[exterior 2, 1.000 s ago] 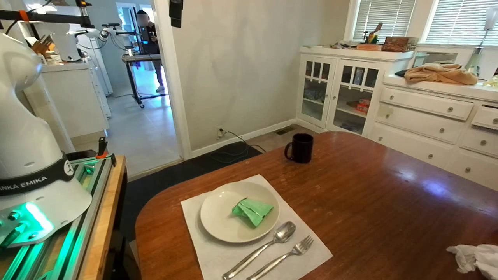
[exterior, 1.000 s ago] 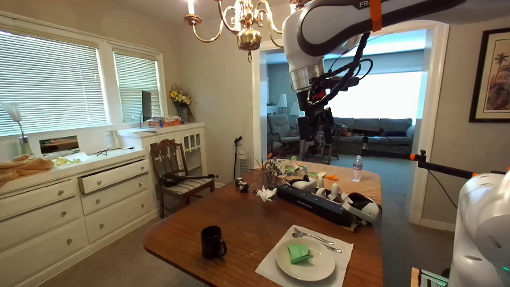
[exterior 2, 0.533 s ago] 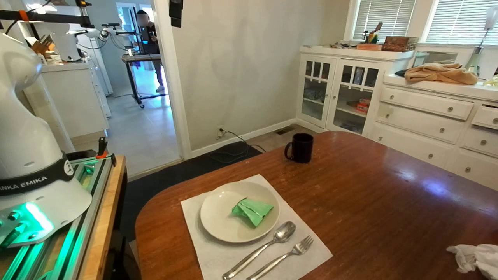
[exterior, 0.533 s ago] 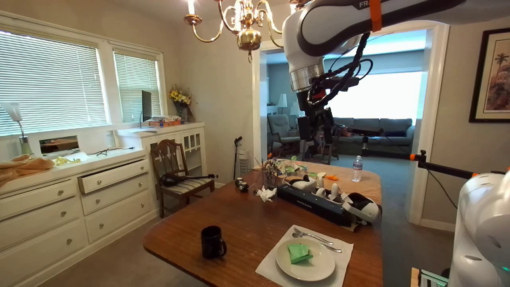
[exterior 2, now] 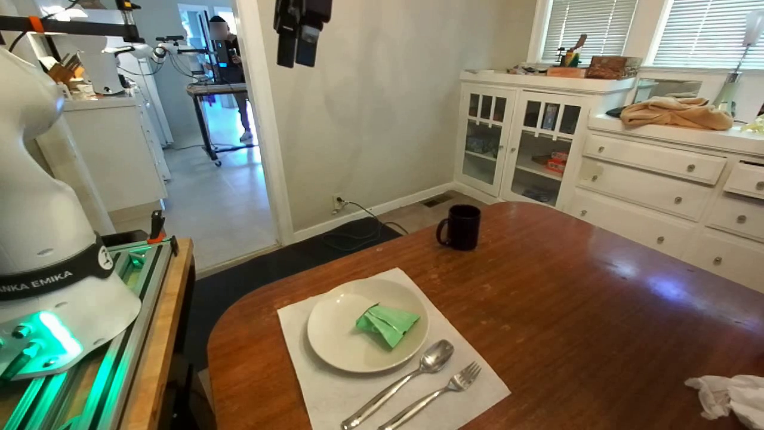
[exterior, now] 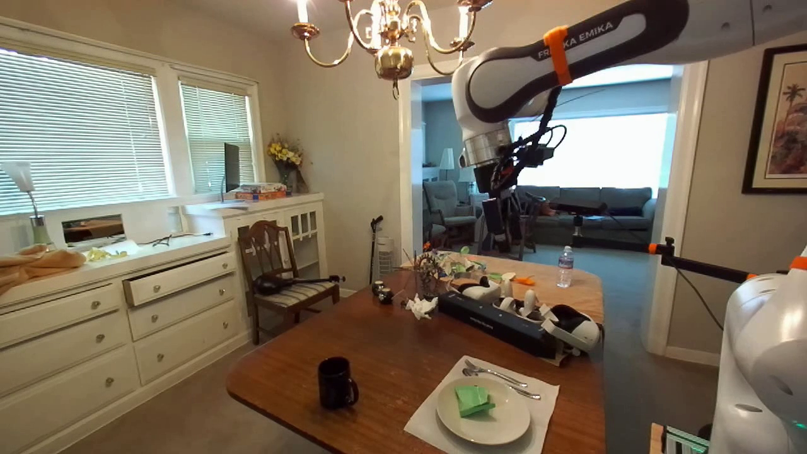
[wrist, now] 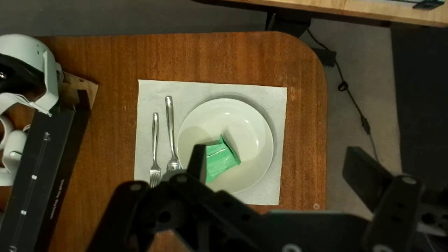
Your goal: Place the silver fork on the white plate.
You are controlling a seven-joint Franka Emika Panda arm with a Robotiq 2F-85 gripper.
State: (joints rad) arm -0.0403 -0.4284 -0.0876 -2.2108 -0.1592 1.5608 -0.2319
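Well above the white plate (wrist: 252, 140), the black gripper (wrist: 279, 161) hangs with its fingers (wrist: 198, 162) spread wide apart. Beside that plate, on the pale placemat (wrist: 150, 98) beneath it, lies the silver fork (wrist: 155, 143), a spoon (wrist: 170, 129) between fork and plate, while a green square (wrist: 222, 159) rests on the plate. Beyond the fork, away from the plate, a long dark box (wrist: 45, 168) sits on the wooden table (wrist: 210, 56), where a black mug (exterior: 334, 383) stands, well apart from the plate.
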